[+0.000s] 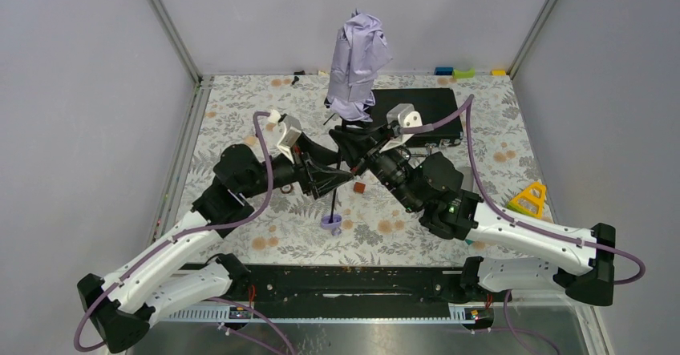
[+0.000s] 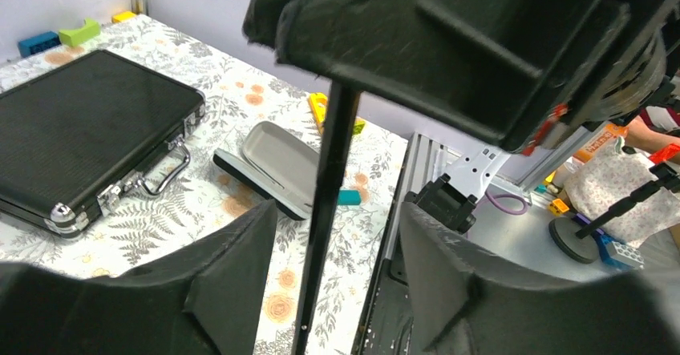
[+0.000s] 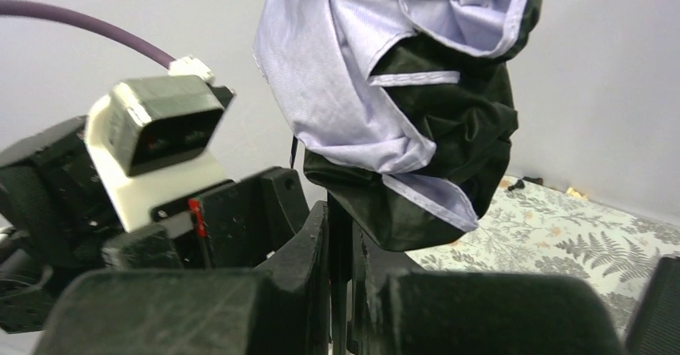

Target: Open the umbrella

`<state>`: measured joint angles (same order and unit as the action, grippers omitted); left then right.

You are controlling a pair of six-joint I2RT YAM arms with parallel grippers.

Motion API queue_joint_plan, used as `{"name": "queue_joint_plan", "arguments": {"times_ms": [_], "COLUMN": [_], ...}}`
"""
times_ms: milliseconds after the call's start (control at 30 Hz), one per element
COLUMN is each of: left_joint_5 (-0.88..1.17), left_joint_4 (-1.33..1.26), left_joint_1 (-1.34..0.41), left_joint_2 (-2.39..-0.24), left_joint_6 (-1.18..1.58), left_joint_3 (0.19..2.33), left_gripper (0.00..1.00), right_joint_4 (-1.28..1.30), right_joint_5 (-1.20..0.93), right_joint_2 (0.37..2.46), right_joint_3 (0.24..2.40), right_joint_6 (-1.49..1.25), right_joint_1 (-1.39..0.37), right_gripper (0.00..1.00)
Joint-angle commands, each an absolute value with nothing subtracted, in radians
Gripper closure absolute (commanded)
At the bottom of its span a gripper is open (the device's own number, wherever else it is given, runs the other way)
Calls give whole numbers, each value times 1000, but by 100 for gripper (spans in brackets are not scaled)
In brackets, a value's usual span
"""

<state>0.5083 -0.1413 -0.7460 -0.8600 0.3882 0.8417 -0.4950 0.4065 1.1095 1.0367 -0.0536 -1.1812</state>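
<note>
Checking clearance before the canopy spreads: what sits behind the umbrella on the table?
A flat black briefcase lies behind the umbrella, which covers its left part, so that end cannot be seen.

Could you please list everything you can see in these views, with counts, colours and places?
umbrella: one, lavender canopy bunched shut, black shaft, upright at mid-table
briefcase: one, black, flat behind the umbrella
clamshell case: one, black with grey inside, open, beside the briefcase
triangular toy: one, yellow, table's right edge
blocks: three, blue, green, yellow, far edge
cube: one, brown, near the shaft
teal block: one, by the clamshell case
table: one, floral cloth
left gripper: one, black, open around the shaft
right gripper: one, black, shut on the shaft beneath the canopy
</note>
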Motion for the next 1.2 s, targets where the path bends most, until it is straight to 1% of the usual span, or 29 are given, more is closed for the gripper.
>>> {"name": "queue_joint_plan", "arguments": {"times_ms": [0,133,233,333,367,400,467,567,600,767,900,1167], "left_joint_5": [495,498,499,510,511,511,523,533,533,552,541,533], "left_joint_4": [-148,-143,-143,-171,-191,-215,-277,-374,-394,-409,-434,-464], "left_joint_1": [-757,-766,-771,-773,-772,-772,-772,-773,-772,-772,-771,-772], "left_joint_2": [-875,-880,-879,-872,-869,-865,-858,-857,-861,-878,-867,-861], "left_joint_6": [357,359,364,391,420,449,511,591,613,656,684,763], "left_joint_3": [887,890,890,878,867,854,826,787,777,775,757,719], "left_gripper": [49,74,100,100,100,100,100,100,100,100,100,100], "right_joint_4": [-555,-565,-554,-511,-498,-491,-495,-552,-551,-506,-486,-197], "right_joint_5": [350,343,354,364,372,385,404,423,428,443,480,547], "right_joint_2": [1090,1103,1118,1138,1142,1146,1147,1138,1134,1094,1027,895], "right_joint_3": [1131,1131,1145,1163,1164,1162,1138,1066,1056,999,920,908], "right_joint_6": [-117,-129,-114,-93,-87,-82,-76,-76,-77,-109,-132,-140], "right_joint_1": [-1182,-1181,-1181,-1180,-1181,-1182,-1181,-1182,-1181,-1181,-1181,-1181], "right_gripper": [100,100,100,100,94,86,72,48,42,23,13,9]}}
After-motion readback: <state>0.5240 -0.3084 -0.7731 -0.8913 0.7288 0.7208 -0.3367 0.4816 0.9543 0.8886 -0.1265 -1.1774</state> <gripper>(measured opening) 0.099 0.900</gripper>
